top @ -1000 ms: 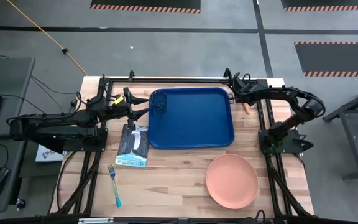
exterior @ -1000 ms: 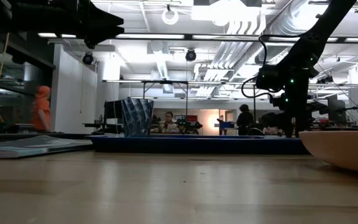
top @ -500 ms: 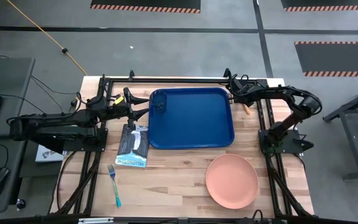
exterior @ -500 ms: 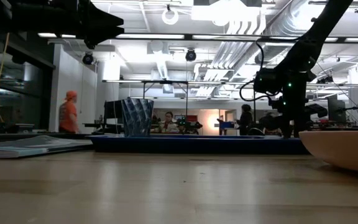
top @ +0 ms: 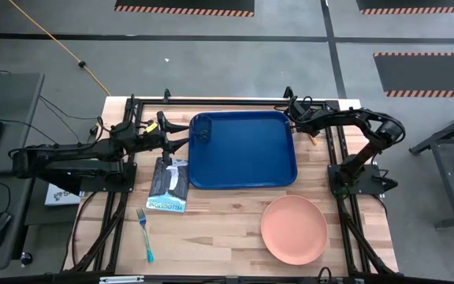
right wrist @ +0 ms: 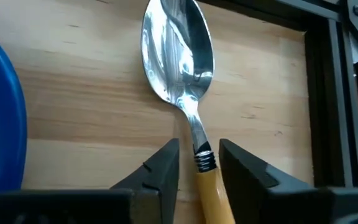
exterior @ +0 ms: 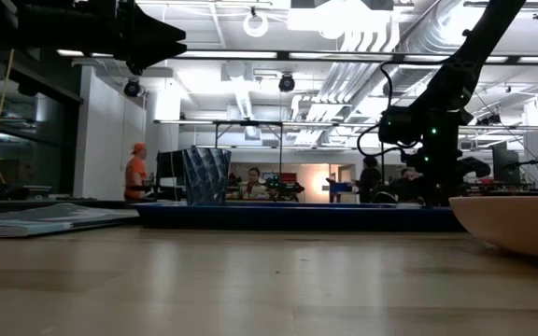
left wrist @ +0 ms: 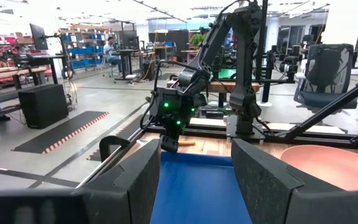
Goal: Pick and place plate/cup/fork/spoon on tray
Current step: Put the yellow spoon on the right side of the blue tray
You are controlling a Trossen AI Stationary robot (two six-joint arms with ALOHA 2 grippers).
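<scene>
The blue tray (top: 243,154) lies at the table's far middle, with the dark see-through cup (top: 202,129) standing in its far left corner. The orange-handled spoon (right wrist: 179,56) lies on the wood just right of the tray (top: 312,136). My right gripper (right wrist: 199,168) is open low over it, a finger on either side of the handle's start, without touching it. My left gripper (left wrist: 194,180) is open and empty at the tray's left edge (top: 176,136). The salmon plate (top: 293,229) sits near right and the blue-handled fork (top: 144,234) near left.
A dark packet with white print (top: 169,184) lies left of the tray, close to my left gripper. Black frame rails (top: 211,101) run along the table's far and side edges, one right beside the spoon. Bare wood lies between the tray and the near edge.
My right gripper has closed a little over the spoon beside the tray. Behind the table a person in orange has walked across the room.
</scene>
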